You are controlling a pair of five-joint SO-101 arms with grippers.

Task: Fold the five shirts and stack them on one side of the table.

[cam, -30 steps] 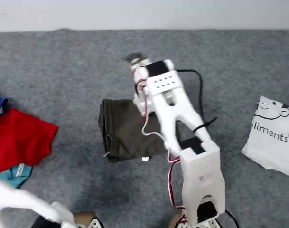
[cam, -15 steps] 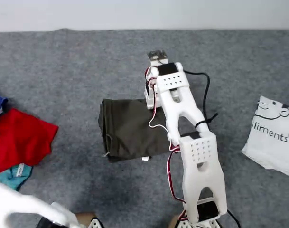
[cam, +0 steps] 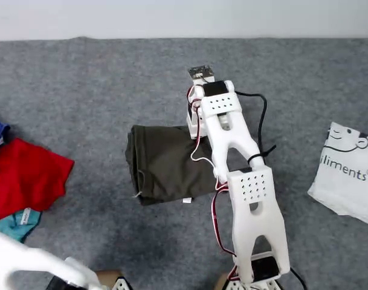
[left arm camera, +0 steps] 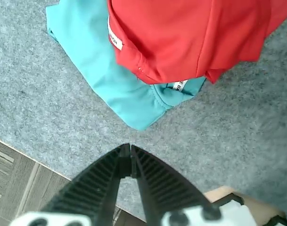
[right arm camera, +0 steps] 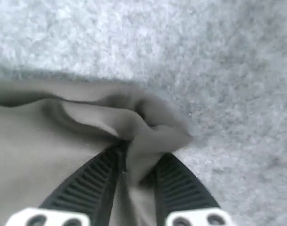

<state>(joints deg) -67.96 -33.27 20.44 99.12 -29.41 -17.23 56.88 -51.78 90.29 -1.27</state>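
Right gripper (right arm camera: 138, 153) is pinched on a far corner of the olive shirt (cam: 162, 163), mid-desk. I'd lift it only slightly and carry the corner straight across so the edges line up. Left gripper (left arm camera: 130, 150) is closed on nothing, near the red shirt (left arm camera: 190, 33).

The dark olive folded cloth shirt (cam: 162, 163) is plain, with one small white tag. The red cloth shirt (cam: 26, 175) is plain with a white label; the teal cloth shirt (cam: 17, 222) is plain. The white flat fabric piece (cam: 350, 175) carries black print. The grey felt table cover (cam: 81, 90) is mottled. The left gripper (left arm camera: 130, 150) is black and ribbed.
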